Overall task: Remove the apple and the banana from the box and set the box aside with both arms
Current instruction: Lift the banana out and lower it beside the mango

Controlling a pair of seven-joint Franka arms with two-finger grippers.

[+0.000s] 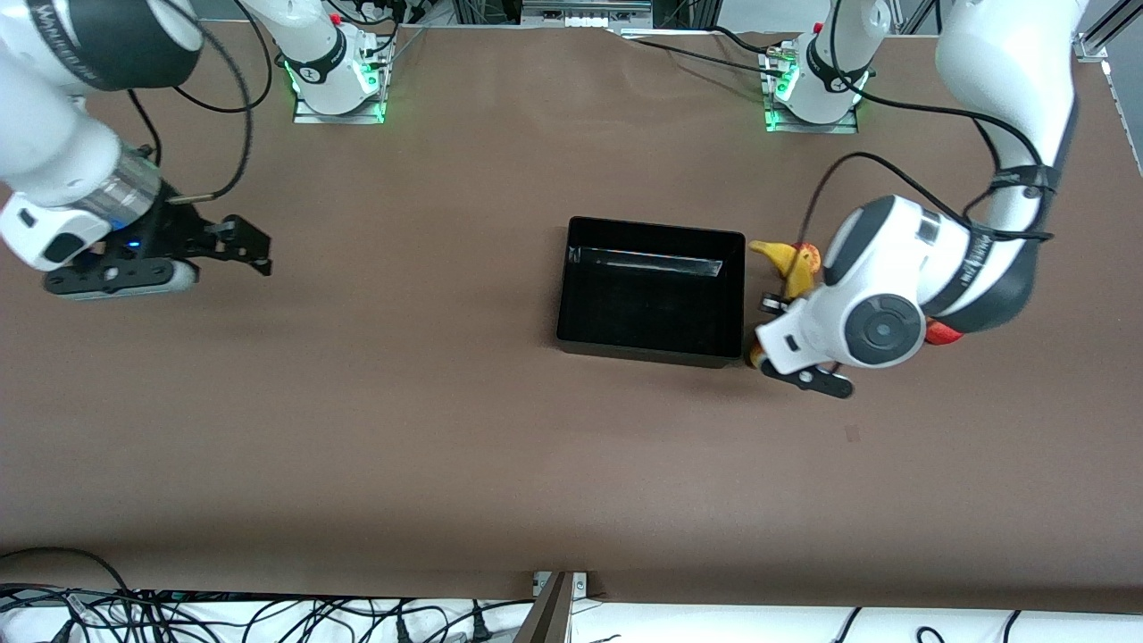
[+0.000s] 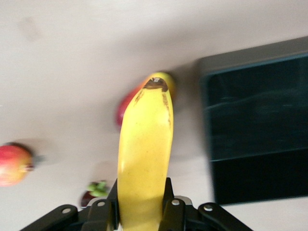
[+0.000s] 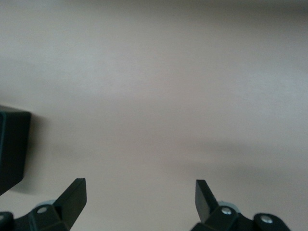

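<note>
The left arm covers most of the banana (image 1: 793,266), the apple (image 1: 942,334) and the left pincer (image 1: 775,329) in the front view. The left wrist view's lower edge cuts the banana; everything there is blurred.

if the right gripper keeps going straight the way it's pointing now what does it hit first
Probably just the bare table. The right gripper is open, with nothing showing between or ahead of its fingers; the black box sits off at the edge of its wrist view.
</note>
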